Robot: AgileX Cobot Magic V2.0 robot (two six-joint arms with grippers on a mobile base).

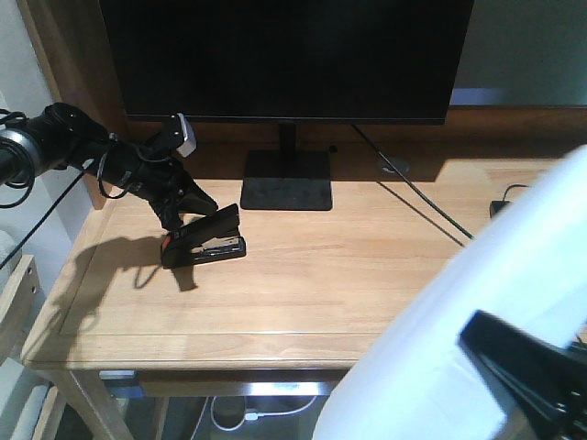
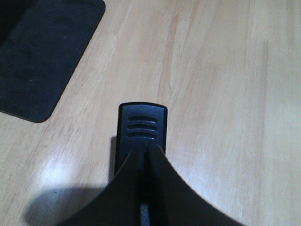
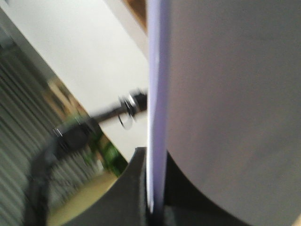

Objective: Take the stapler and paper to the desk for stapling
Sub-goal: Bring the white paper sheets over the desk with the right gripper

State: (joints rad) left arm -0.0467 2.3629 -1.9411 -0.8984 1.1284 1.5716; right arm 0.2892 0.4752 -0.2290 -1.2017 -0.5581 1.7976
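The stapler sits on the desk, just in front and to the left of the monitor stand. Its base seems to rest on the wood while its top arm tilts up toward the stand. The orange-red patch is at the end farthest from the stand.

The left gripper reaches down to the stapler from the side away from the stand. In the left wrist view its two fingers are closed together over the stapler's black top, and only the ribbed tip shows past them. A corner of the stand lies beyond that tip, at the upper left.

The paper is off the desk. It is held up in the air, well to the right of the stand and nearer the camera, and it hides the desk's front right corner. The right gripper is clamped on it. In the right wrist view the thin edge of the sheets runs straight down into the pinch between the two dark fingers.

The monitor rises from the stand. A dark cable runs across the desk from behind the stand toward the paper.
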